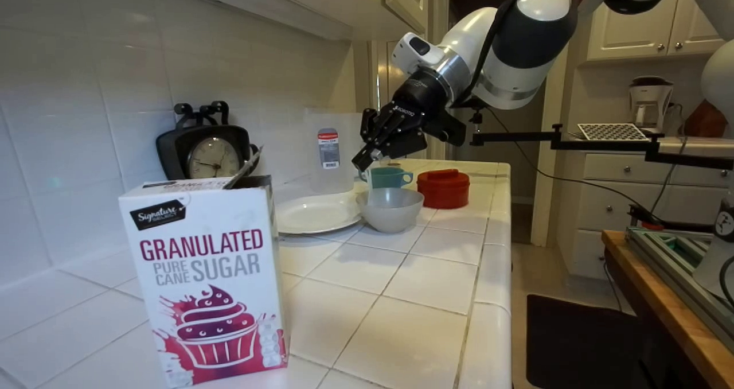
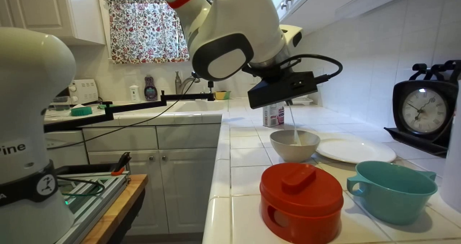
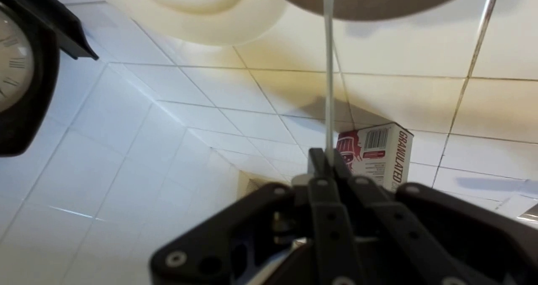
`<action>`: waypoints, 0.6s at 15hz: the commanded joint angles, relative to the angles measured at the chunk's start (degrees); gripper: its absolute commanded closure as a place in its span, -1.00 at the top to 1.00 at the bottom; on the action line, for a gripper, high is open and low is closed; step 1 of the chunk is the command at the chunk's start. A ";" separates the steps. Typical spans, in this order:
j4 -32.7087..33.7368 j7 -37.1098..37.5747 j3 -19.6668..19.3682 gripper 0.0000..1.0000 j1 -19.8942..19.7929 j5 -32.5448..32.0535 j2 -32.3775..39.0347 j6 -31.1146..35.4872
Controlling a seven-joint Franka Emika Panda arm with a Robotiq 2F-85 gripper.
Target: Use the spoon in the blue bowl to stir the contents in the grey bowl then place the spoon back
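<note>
spoon (image 3: pixel 329 87), pale and thin, hangs from the gripper (image 3: pixel 330 161), which is clenched on the upper end of its handle; from the fingertips it runs down into the grey bowl (image 2: pixel 288 152), slightly slanted in an exterior view, its broader lower end inside the rim; what the bowl contains is hard to make out; the gripper itself is tilted, above the grey bowl and apart from its rim; the blue bowl (image 1: pixel 390 177), two-handled and upright, stands near the grey bowl, partly hidden by it in an exterior view; a red lidded pot (image 2: pixel 302 218) stands just beside the blue bowl, and a white plate (image 2: pixel 360 150) lies just beside the grey one, whether touching cannot be told; the stretch of counter (image 1: pixel 395 274) between the two bowls is thus flanked by pot and plate; a black-cased clock (image 2: pixel 421 111) stands near the tiled wall (image 1: pixel 69 148); a translucent container (image 1: pixel 335 179) with a label stands past the plate, near the same wall; a sugar box (image 1: pixel 212 291) stands upright, well apart from the bowls, covering part of the clock in an exterior view; in the wrist view the gripper hides part of the box.
</note>
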 commanded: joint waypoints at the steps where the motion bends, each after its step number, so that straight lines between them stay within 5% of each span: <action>1: -1.26 2.93 1.97 -0.99 -2.68 -2.18 0.63 -2.50; 9: -0.44 3.18 1.19 -0.99 -5.21 -1.87 2.08 -5.04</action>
